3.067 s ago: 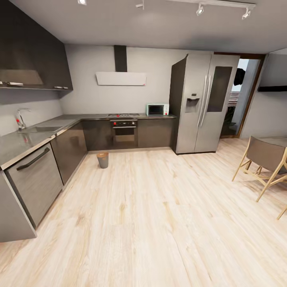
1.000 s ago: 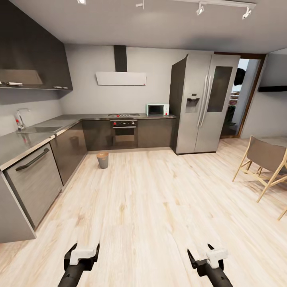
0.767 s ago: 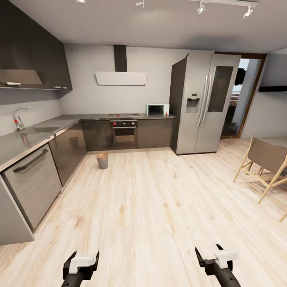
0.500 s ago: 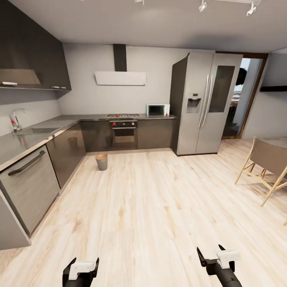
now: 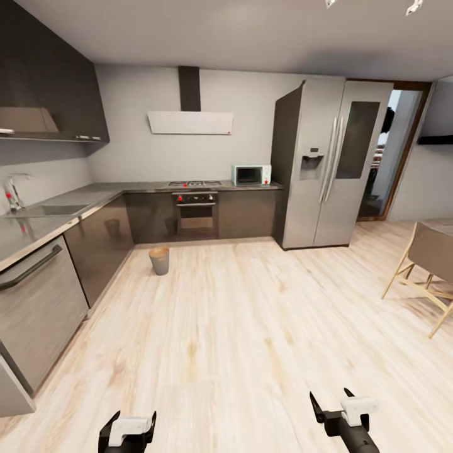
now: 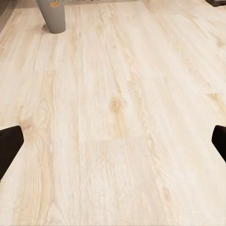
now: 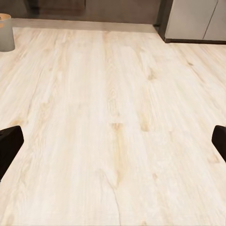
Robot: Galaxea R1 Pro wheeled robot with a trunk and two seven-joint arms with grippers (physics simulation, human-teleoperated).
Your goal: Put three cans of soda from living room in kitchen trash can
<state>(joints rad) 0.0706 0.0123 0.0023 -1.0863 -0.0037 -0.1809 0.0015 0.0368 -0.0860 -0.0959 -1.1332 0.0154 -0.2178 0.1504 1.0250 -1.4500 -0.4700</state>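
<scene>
I am in the kitchen, and the cans of soda and the living room are out of view. The tash can (image 5: 159, 260), a small grey pail with a tan rim, stands on the wood floor in front of the dark cabinets, far ahead and to the left. It also appears as the pail (image 6: 54, 16) in the left wrist view and the pail (image 7: 5, 32) in the right wrist view. My left gripper (image 5: 133, 420) (image 6: 113, 143) and right gripper (image 5: 330, 402) (image 7: 113, 141) hang low over bare floor, both open with nothing between their fingers.
Dark cabinets with a steel counter and sink (image 5: 38, 217) run along the left. The oven (image 5: 196, 214), microwave (image 5: 250, 174) and steel fridge (image 5: 327, 163) line the far wall. A wooden chair (image 5: 428, 264) stands at the right, near a doorway (image 5: 390, 157). Open wood floor (image 5: 239, 327) lies between.
The whole view has shifted, so the camera has moved nearer the kitchen. Both arms came into the picture since the oldest frame, and the left gripper now sits lower in it.
</scene>
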